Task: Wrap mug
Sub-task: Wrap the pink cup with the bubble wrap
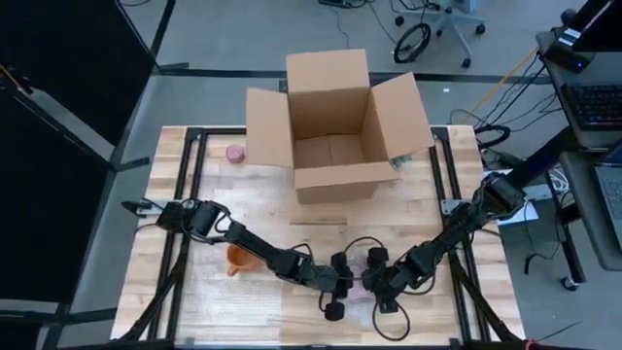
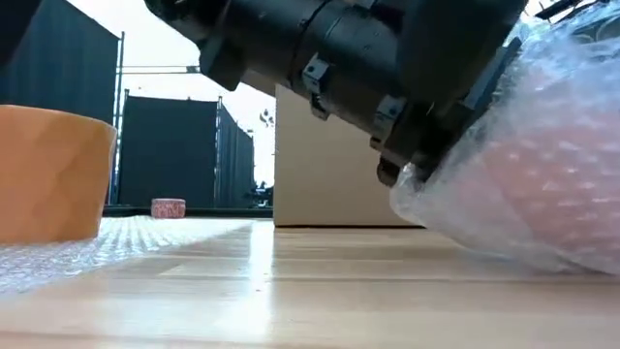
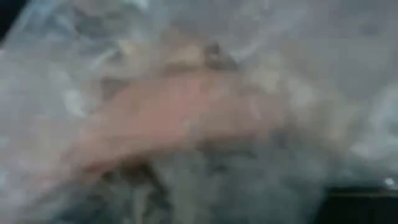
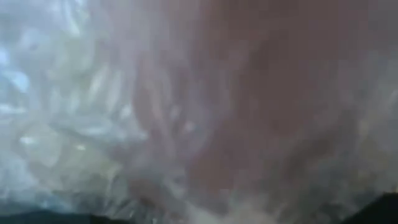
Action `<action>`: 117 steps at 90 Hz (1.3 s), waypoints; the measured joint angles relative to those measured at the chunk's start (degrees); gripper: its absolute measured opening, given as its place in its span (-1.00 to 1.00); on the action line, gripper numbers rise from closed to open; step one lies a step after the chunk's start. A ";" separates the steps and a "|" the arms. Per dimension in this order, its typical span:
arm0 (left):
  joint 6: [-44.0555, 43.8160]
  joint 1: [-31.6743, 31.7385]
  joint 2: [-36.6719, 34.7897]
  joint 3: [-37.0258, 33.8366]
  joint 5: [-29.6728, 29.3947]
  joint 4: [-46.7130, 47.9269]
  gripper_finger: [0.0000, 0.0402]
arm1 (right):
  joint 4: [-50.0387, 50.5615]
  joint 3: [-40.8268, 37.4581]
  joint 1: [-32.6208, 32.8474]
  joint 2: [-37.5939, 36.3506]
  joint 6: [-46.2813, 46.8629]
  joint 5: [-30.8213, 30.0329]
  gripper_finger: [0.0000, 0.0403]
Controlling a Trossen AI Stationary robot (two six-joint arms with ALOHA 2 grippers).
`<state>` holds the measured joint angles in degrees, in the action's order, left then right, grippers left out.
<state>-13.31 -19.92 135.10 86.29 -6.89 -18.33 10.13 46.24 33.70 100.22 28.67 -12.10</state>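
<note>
A pink mug swathed in clear bubble wrap sits near the table's front edge, right of centre. In the high view it shows as a pink patch between the two arms' ends. My left gripper is against its left side and my right gripper against its right side. Both wrist views are filled at close range by the wrap, with pink showing through the wrap. The arms and the wrap hide how the grippers meet the bundle.
An orange mug stands on a spread sheet of bubble wrap at the front left. An open cardboard box stands at the far centre, and a small pink roll lies to its left.
</note>
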 joint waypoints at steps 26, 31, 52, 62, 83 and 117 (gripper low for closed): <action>0.46 -0.60 -5.60 3.77 -0.44 19.53 -1.00 | -3.17 0.17 0.23 -0.74 3.61 -1.59 0.06; -1.02 -0.73 -7.03 4.42 -0.69 24.83 -1.00 | -4.50 0.28 0.20 -0.72 4.61 -2.45 0.06; -9.12 -0.90 -13.15 8.21 3.20 44.56 -1.00 | -13.46 0.49 -2.21 -0.52 1.75 -3.08 0.06; -12.02 -0.85 -14.22 8.91 5.94 49.81 -1.00 | -16.99 0.52 -4.09 -0.04 -1.18 -2.08 0.06; -15.37 -0.96 -14.14 8.88 7.91 59.37 -1.00 | -18.09 0.57 -7.60 3.80 -0.67 1.64 0.06; -15.90 -0.60 -14.14 8.98 7.27 58.20 -1.00 | 2.21 0.31 -6.99 -7.67 1.83 6.54 0.07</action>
<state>-29.21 -20.53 120.97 95.27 0.38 39.87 12.34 46.54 26.71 92.55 30.50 -5.56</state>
